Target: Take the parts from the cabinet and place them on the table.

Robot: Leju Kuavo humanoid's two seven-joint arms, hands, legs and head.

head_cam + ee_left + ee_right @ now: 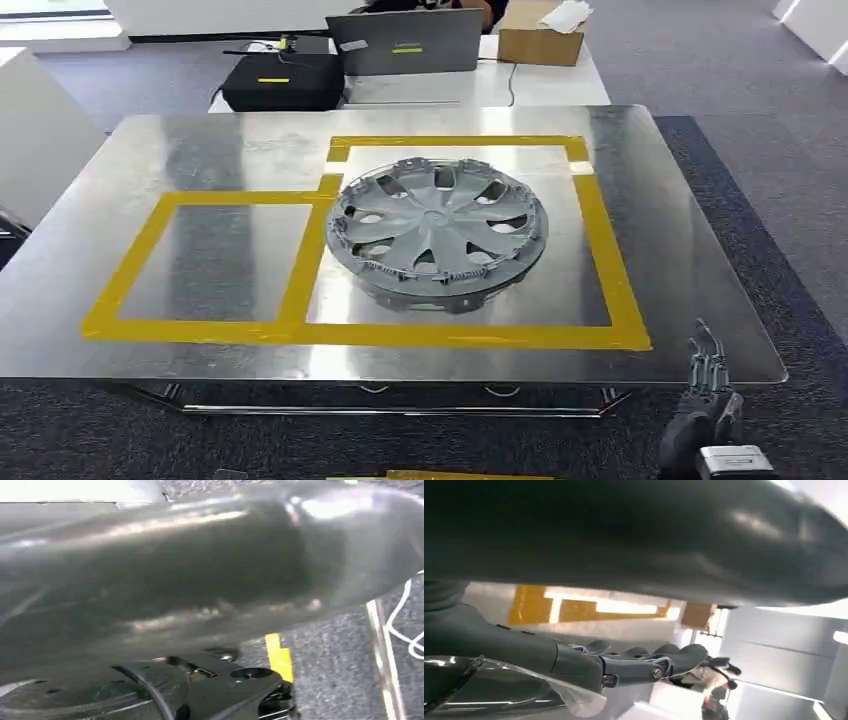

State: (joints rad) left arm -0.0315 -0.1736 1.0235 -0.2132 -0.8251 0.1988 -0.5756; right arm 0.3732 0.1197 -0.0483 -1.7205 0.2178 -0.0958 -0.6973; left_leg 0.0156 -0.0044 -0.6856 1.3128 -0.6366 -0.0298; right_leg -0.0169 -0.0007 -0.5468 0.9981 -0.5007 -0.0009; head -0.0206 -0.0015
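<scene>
The hubcap (437,233) lies flat on the steel desk (200,140), inside the larger yellow tape box (600,240), its left rim touching or just over the strip shared with the smaller box beside it; so one part seems already delivered, and the step in hand is most likely pulling back to fetch the next; the right robot hand (708,385) sits off the desk's near right corner, below the edge, fingers stretched out and apart, grasping nothing; the right wrist view shows those fingers (644,662) extended with nothing between them; the left robot hand's state I cannot tell, since the left wrist view is blurred by a dark rounded surface close to the lens; to do this well, draw the right arm clear of the desk edge before turning, so no finger catches the lip; leave the hubcap undisturbed; the smaller box looks like the spot for the next part.
</scene>
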